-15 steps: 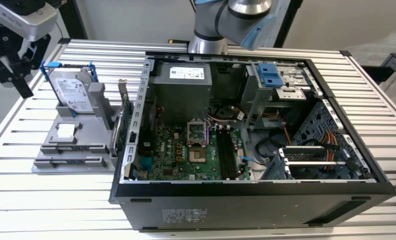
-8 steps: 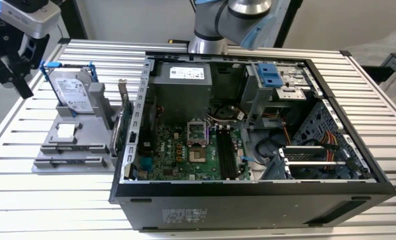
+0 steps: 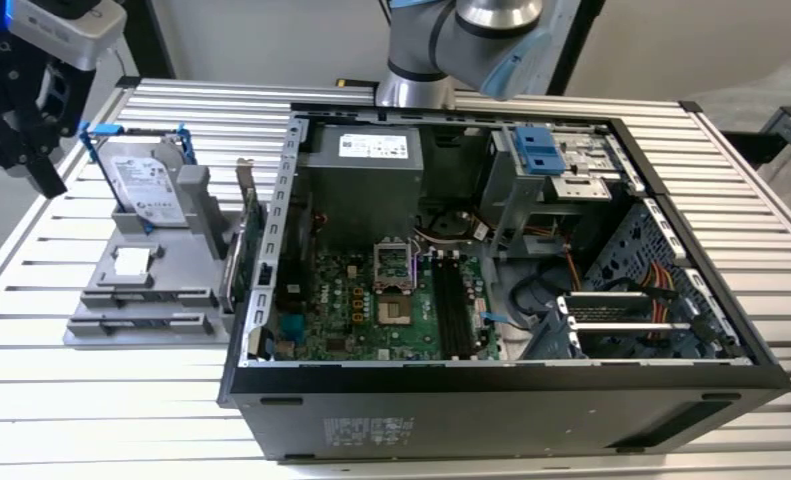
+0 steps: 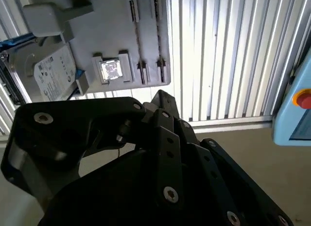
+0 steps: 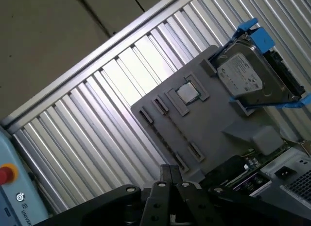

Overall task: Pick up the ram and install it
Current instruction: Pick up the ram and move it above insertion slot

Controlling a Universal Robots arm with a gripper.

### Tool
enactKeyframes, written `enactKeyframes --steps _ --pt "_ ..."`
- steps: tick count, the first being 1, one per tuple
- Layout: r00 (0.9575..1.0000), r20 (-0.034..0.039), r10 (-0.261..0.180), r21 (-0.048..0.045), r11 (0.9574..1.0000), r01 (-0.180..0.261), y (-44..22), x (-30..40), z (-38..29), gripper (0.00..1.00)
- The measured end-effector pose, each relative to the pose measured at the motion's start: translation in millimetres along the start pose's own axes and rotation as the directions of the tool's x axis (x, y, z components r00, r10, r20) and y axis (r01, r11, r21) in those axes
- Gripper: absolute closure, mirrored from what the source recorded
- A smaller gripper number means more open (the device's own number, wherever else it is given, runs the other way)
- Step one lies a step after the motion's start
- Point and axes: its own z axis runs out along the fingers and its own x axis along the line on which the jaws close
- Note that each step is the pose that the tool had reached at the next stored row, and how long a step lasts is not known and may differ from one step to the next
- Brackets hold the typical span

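Presently the black two-finger pincer [image 4: 161,97] is closed, its fingertips meeting with nothing seen between them. It hangs at the exterior view's upper left, clear of the ribbed aluminium table [image 3: 102,400]. Nearest to it is a flat grey holder plate [image 5: 214,119]. This plate carries a silver boxy hard drive with blue clips [image 3: 142,185], a small square metal chip [image 4: 111,69] and two long narrow slots [image 5: 165,138] that each hold a ram stick. A green card with a metal bracket [image 3: 242,250] stands on edge between the plate and the open black computer case [image 3: 502,400]. Inside, the green motherboard [image 3: 368,300] bears long dark memory slots [image 3: 455,305]. The ram does not sit in one yet.
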Motion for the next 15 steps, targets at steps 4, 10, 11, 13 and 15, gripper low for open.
enactKeyframes --steps 4,10,11,13,15 --pt "0.9989 -0.0024 -0.047 0.0014 0.9989 0.047 0.0 0.0 0.0 1.0" --pt "0.9927 -0.0064 -0.121 0.0033 0.9927 0.121 0.0 0.0 0.0 1.0" --pt "0.9912 -0.007 -0.132 0.0036 0.9912 0.132 0.0 0.0 0.0 1.0" --pt "0.9876 -0.0083 -0.156 0.0041 0.9877 0.157 0.0 0.0 0.0 1.0" --pt "0.9834 -0.0096 -0.181 0.0046 0.9834 0.182 0.0 0.0 0.0 1.0"
